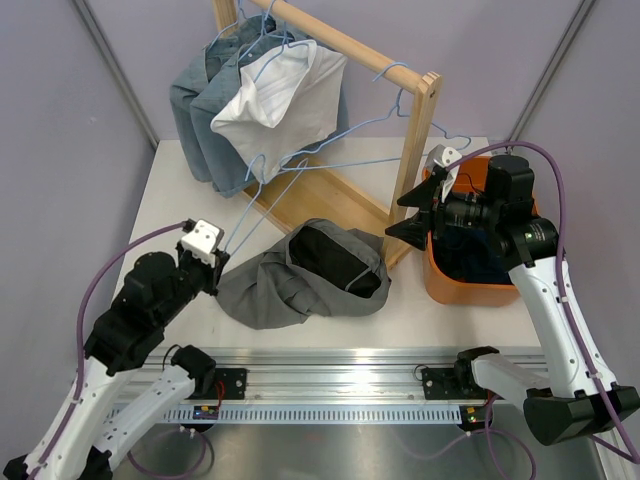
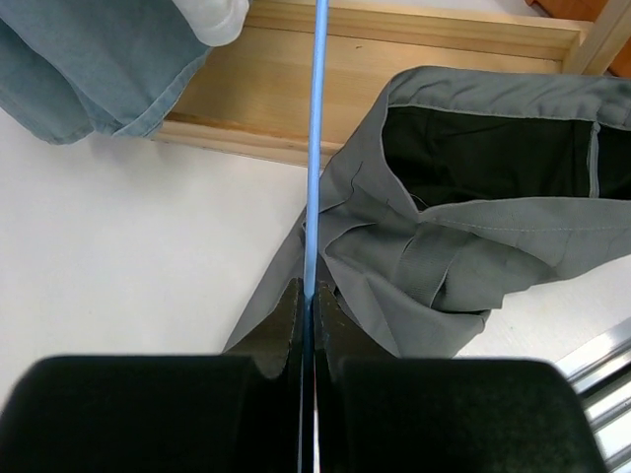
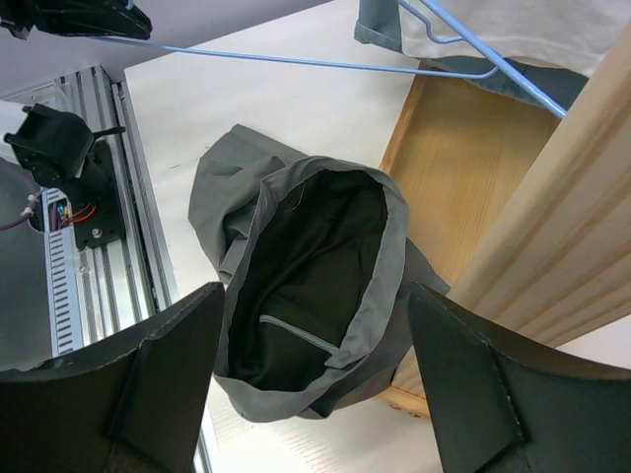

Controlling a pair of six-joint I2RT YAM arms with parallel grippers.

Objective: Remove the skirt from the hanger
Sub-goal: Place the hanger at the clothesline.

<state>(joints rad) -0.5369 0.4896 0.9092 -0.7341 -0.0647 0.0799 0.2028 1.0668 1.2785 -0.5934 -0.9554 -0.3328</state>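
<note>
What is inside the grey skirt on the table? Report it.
Through the skirt's open top only dark lining shows. The blue hanger is not in it. Anything under the crumpled folds is covered.

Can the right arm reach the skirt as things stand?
Probably yes: the right gripper hangs open above the skirt, with nothing between them. The wooden rack post stands close beside it, so margin is tight there.

Crumpled grey skirt [image 1: 300, 275] beside slanting blue hanger [image 2: 316, 148]

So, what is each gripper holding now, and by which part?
Left gripper pinches the blue wire hanger at its near corner. Right gripper is open above the grey skirt, holding nothing.
</note>
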